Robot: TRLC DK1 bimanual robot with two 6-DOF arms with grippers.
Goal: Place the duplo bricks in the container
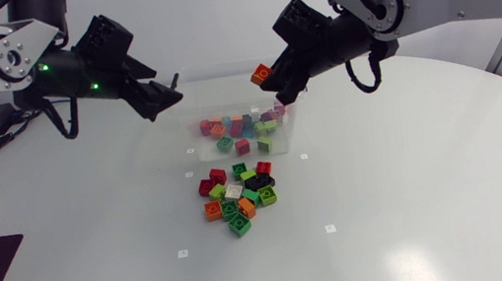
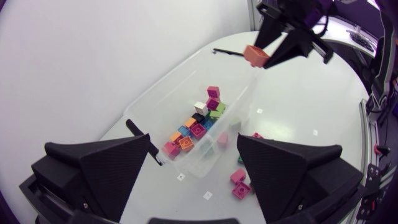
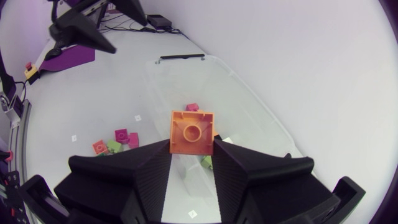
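Right pincer (image 1: 264, 77) clamped on orange brick (image 3: 191, 130); it should be centred over the box (image 1: 163, 139), lowered, then opened.

orange brick (image 1: 261, 74) above container (image 1: 167, 139)

Container (image 1: 165, 133) top open; loose brick pile (image 1: 238, 200) crowds table (image 1: 420, 205) just beside it

No legible text, no numbers (any view)
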